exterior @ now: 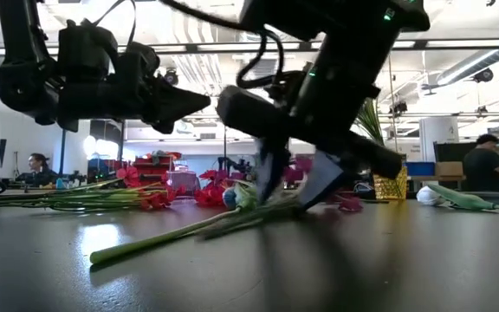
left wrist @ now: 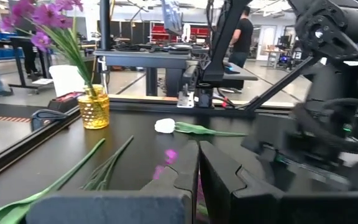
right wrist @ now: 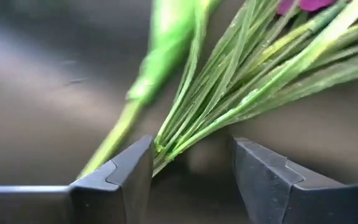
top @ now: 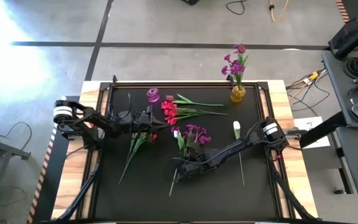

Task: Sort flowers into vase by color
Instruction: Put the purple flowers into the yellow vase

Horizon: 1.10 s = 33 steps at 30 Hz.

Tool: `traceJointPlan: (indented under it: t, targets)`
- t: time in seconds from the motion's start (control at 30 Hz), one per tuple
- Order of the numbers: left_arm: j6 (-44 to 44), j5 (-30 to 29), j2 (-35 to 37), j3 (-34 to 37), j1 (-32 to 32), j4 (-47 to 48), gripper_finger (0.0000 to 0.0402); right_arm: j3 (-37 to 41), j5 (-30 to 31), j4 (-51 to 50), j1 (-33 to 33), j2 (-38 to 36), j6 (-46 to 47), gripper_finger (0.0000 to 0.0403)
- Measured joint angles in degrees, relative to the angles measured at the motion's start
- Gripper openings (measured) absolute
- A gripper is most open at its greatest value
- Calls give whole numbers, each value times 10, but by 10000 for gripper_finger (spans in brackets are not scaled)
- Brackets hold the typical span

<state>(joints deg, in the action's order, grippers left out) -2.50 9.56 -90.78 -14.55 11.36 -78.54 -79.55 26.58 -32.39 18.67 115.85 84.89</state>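
Note:
A purple-bloomed flower bunch (top: 196, 132) lies flat on the black mat with its green stems (right wrist: 241, 93) running toward the near edge. My right gripper (right wrist: 191, 155) is open and low over those stems (exterior: 197, 230), one finger on each side near the cut ends. My left gripper (top: 155, 119) is shut and hovers above the mat (exterior: 199, 102) beside the red flowers (top: 169, 112). A yellow vase (top: 238, 94) at the far right holds purple flowers. A small purple vase (top: 153, 95) stands at the far edge. My right gripper stands open astride the purple bunch's lower stems, slanting down from the right. The stem ends (right wrist: 163, 149) lie close against one finger (right wrist: 135, 171); I cannot tell whether they touch. The bunch rests on the mat.
A white tulip (top: 236, 129) lies right of the purple bunch, its stem pointing toward the near edge. Long green stems (top: 134, 146) lie under the left gripper. Loose green stems (top: 197, 102) lie near the far edge. The near left of the mat (top: 104, 186) is bare. People stand in the room behind.

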Motion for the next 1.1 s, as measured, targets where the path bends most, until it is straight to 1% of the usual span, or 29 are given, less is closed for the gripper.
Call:
traceJointPlan:
  t: [0.1, 0.17, 0.23, 0.4, 0.47, 0.53, 0.6, 0.73, 0.83, 0.93, 1.03, 1.1]
  targets:
    - [0, 0, 0, 0, -6, 0, 0, -8, -8, -83, -3, -12, 40, 189]
    - [1, 0, 0, 0, -9, -1, 0, -15, -23, -159, -3, -24, 65, 189]
    - [1, 0, 0, 0, -9, -1, 0, -17, -28, -201, -3, -34, 81, 194]
    - [3, 0, 0, 0, -9, -11, 0, -18, -28, -208, -4, -70, 96, 215]
    - [3, 0, 0, 0, -9, -18, 0, -18, -35, -209, -9, -71, 102, 225]
    - [3, 0, 0, 0, -9, -26, 0, -13, -46, -205, -13, -63, 102, 233]
    - [5, 0, 0, 0, -9, -29, 0, -12, -42, -193, -18, -50, 101, 238]
    - [8, 0, 0, -4, -8, -32, 0, -12, -48, -184, -26, -25, 96, 235]
    - [14, 0, 0, -8, -8, -32, 0, -12, -55, -179, -30, -8, 89, 219]
    - [20, 0, 0, -13, -8, -32, 0, -12, -44, -178, -32, -6, 77, 187]
    - [21, 0, 0, -18, -8, -31, 0, -11, -14, -179, -34, -6, 53, 134]
    - [27, 0, 0, -23, -8, -30, 0, -10, 2, -179, -35, -7, 22, 90]
